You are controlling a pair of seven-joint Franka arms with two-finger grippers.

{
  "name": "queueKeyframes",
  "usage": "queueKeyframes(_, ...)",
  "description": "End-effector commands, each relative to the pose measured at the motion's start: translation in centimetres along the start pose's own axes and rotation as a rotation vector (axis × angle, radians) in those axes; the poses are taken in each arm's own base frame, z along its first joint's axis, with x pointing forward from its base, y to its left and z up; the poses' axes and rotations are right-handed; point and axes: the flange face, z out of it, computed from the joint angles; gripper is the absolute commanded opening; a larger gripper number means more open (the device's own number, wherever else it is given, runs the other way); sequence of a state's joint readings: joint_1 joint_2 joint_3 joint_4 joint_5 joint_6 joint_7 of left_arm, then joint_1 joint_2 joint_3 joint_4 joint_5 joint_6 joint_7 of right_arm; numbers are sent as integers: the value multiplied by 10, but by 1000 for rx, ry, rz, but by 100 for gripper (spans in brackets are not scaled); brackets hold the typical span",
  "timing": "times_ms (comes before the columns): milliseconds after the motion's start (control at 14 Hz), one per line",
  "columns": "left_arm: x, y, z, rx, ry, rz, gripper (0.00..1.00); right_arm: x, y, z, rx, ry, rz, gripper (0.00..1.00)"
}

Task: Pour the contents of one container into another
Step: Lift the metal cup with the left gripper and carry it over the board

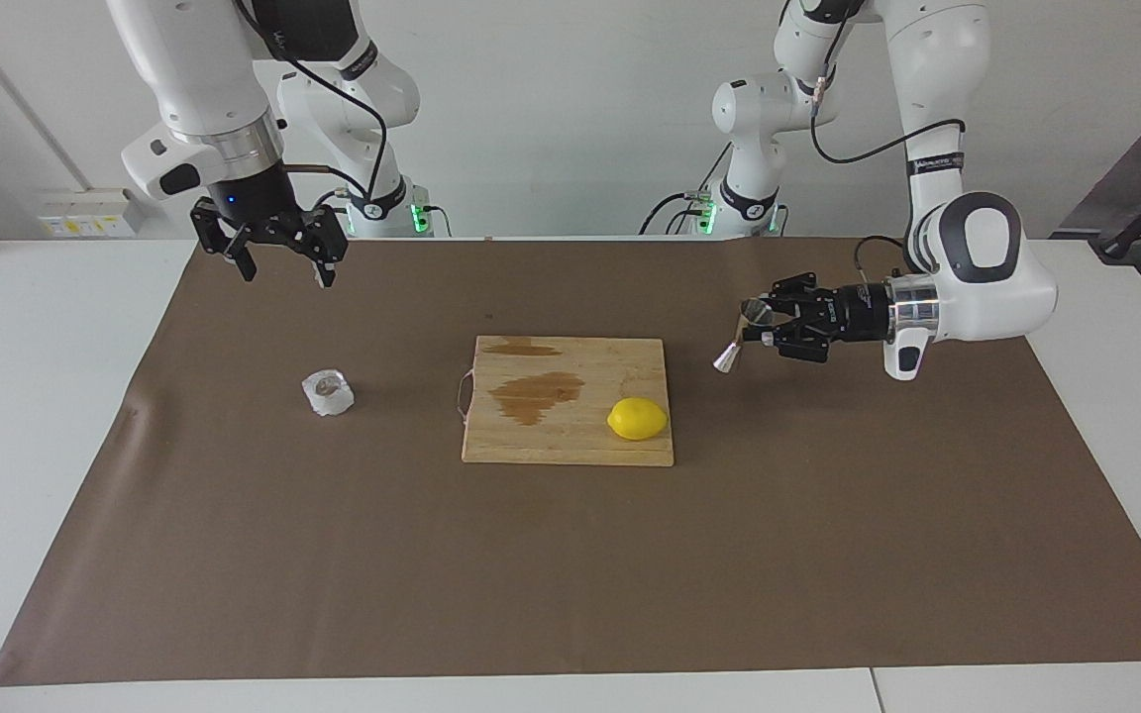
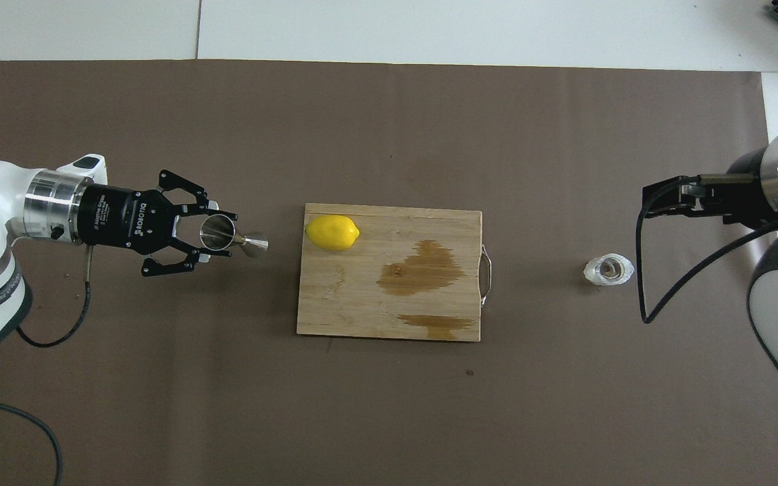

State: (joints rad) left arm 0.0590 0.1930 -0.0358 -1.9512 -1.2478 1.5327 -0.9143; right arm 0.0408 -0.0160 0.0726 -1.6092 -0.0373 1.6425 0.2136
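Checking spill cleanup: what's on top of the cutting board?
On the wooden cutting board: a lemon at the corner toward the left arm's end, and two brown wet-looking stains. Nothing else lies on it. Whatever is under the lemon is covered.

a wooden cutting board (image 1: 570, 436) (image 2: 362, 304) lies in the middle of a brown paper sheet (image 1: 570, 574) (image 2: 389, 121) that covers most of the white table (image 1: 26, 396). a yellow lemon (image 1: 637, 418) (image 2: 332, 232) rests on the board's corner toward the left arm's end, and darker wet stains (image 1: 536, 396) (image 2: 421, 268) mark the wood.
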Motion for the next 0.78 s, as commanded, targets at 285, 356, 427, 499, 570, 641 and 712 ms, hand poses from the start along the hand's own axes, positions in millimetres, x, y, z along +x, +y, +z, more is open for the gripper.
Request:
queueKeyframes(285, -4, -16, 132, -163, -5, -98, 0, -2, 2, -2, 25, -16, -16, 100)
queueKeyframes(356, -6, -16, 151, -194, 3, -107, 0, -2, 2, -2, 25, -16, -16, 100)
queueKeyframes(427, -6, -18, 172, -236, 0, -129, 0, -2, 2, -2, 25, -16, -16, 100)
queueKeyframes(499, -7, -21, 190, -267, -3, -147, 0, -2, 2, -2, 25, -16, -16, 100)
queueKeyframes(570, -6, -23, 203, -305, 6, -165, 0, -2, 2, -2, 25, -16, -16, 100)
queueKeyframes(641, -5, -26, 216, -324, 24, -169, 0, -2, 2, -2, 25, -16, -16, 100)
queueKeyframes(712, -3, -28, 221, -345, 44, -171, 0, -2, 2, -2, 25, -16, -16, 100)
